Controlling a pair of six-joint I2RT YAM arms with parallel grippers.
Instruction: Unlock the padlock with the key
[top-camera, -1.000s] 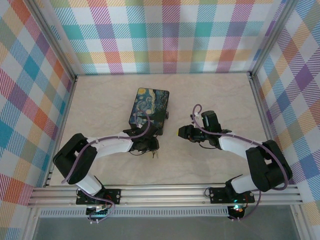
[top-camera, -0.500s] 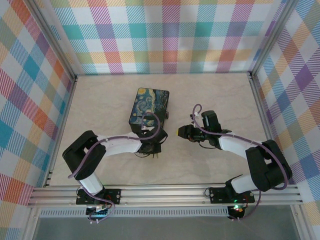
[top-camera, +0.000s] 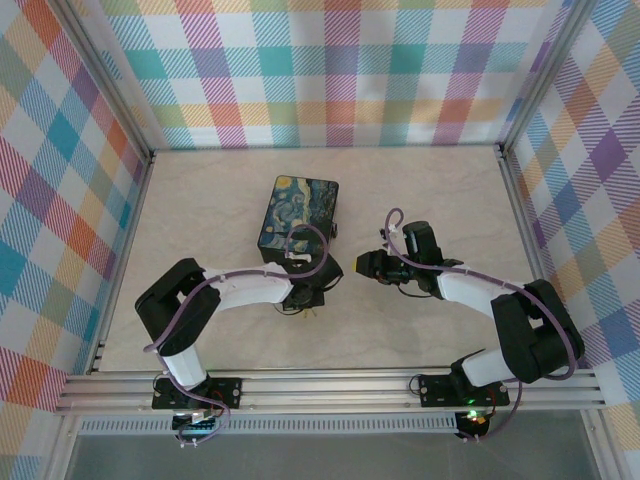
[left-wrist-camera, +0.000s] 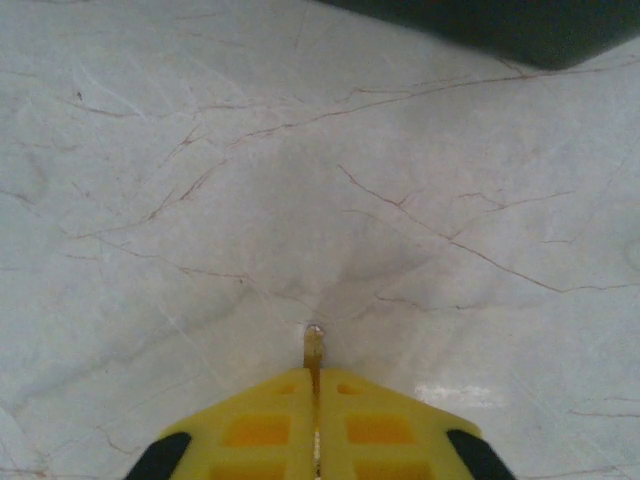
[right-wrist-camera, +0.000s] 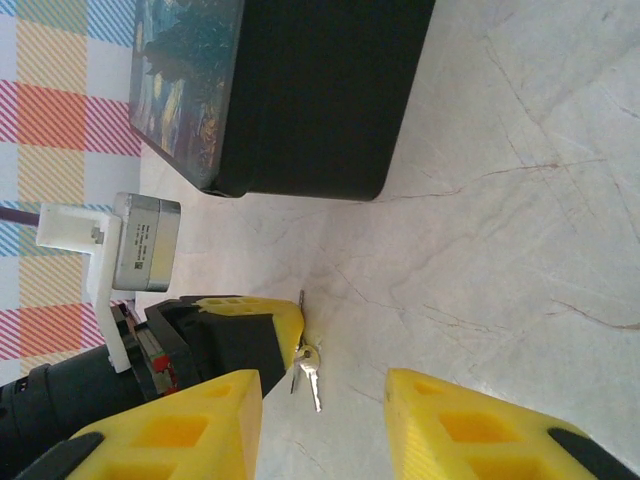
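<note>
One key (left-wrist-camera: 314, 345) straight out of clenched left end effector (left-wrist-camera: 316, 380); right end effector (right-wrist-camera: 324, 400) released

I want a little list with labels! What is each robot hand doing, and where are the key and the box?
left gripper: shut on the key
key: thin metal tip pokes out between the yellow fingers
right gripper: open, holding nothing, pointed at the left gripper
box: black, night-sky lid, lying on the table beside the left gripper
</note>
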